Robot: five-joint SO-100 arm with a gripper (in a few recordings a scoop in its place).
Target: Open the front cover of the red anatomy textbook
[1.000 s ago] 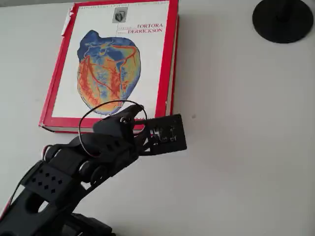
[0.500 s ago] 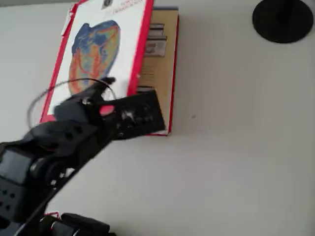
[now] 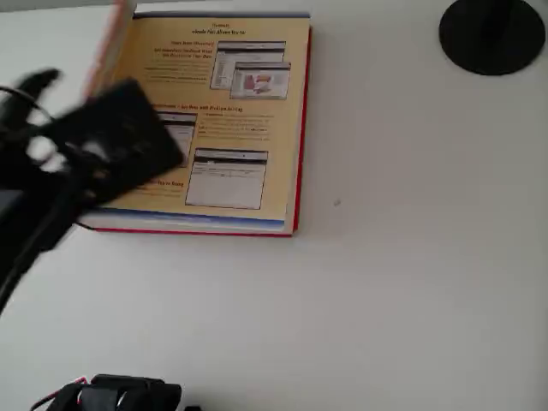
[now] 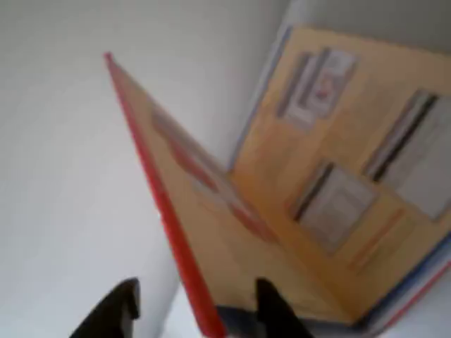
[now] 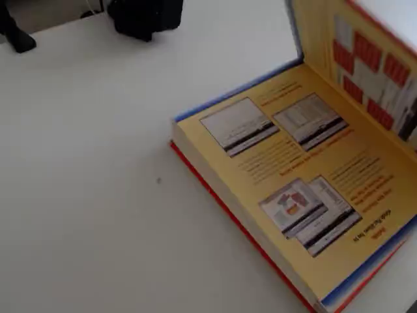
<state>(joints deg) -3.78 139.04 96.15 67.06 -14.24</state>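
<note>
The red anatomy textbook (image 3: 231, 128) lies open on the white table, its yellow endpaper with printed screenshots facing up (image 5: 293, 189). The front cover (image 4: 211, 211) stands raised at a steep tilt. Its yellow inner face with red boxes (image 5: 365, 59) shows in the fixed view, and it is a blurred pink strip (image 3: 107, 43) at the book's left side in the overhead view. In the wrist view my gripper (image 4: 196, 310) is open, and the cover's red free side edge runs between its two dark fingertips (image 4: 116, 310). My blurred black arm (image 3: 103, 145) hangs over the book's left part.
A black round disc (image 3: 492, 34) sits at the table's top right corner in the overhead view. The arm's base (image 3: 116, 396) is at the bottom edge. White table (image 3: 411, 257) stretches to the right of the book and in front of it.
The cover has swung up and leftward from lying flat to standing steeply, baring the yellow endpaper. My arm has moved left and further up the picture with the cover's edge.
</note>
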